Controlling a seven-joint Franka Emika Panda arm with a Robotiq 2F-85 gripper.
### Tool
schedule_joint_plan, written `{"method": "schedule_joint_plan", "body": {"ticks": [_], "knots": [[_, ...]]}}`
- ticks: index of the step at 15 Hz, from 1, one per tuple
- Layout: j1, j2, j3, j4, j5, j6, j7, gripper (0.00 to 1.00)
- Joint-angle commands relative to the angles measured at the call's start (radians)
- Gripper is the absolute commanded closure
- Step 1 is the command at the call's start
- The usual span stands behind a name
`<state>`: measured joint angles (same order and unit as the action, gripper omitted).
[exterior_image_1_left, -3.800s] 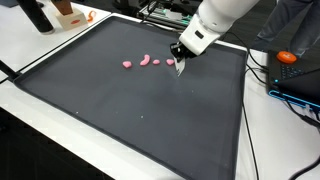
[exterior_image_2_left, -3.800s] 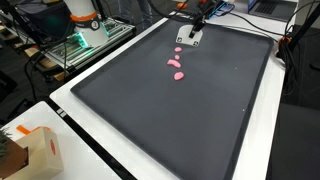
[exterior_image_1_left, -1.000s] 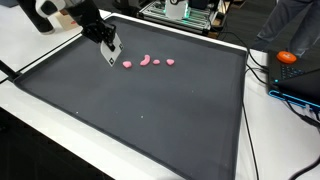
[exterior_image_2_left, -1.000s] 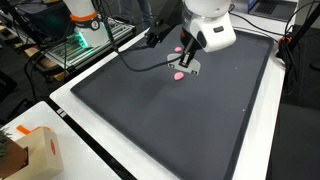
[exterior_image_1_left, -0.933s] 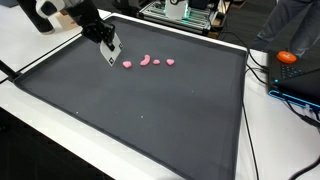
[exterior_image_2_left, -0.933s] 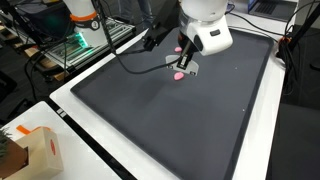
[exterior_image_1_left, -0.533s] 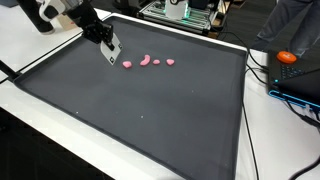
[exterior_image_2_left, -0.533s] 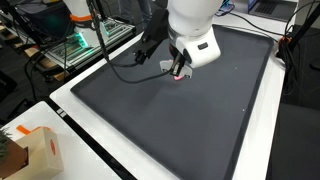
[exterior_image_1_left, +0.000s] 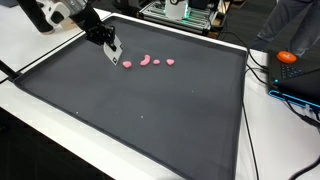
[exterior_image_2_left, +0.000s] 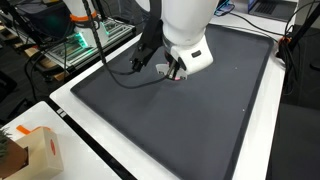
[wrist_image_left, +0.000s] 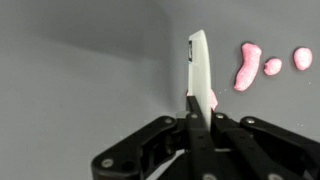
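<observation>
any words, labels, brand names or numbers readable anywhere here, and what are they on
None can be read.
The white strip clamped between the fingers has a small black mark that can't be read; the pink pieces and the dark mat are blank.
The cardboard box is too small and blurred to tell whether it bears print.

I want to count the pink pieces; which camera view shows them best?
An exterior view: all four pink pieces lie uncovered. The wrist view shows three, a fourth partly behind the white blade. In an exterior view the arm mostly hides them.
</observation>
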<state>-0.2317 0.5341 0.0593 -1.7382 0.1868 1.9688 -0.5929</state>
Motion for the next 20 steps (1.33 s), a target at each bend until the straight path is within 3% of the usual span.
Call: {"method": "schedule_joint_plan", "body": {"ticks": [1,20], "knots": [[0.001,-0.006,-0.003,-0.035,0.012,0.032,-0.027,0.99],[0.101,-0.115,-0.010,-0.176,-0.096,0.181,0.043,0.99]]}}
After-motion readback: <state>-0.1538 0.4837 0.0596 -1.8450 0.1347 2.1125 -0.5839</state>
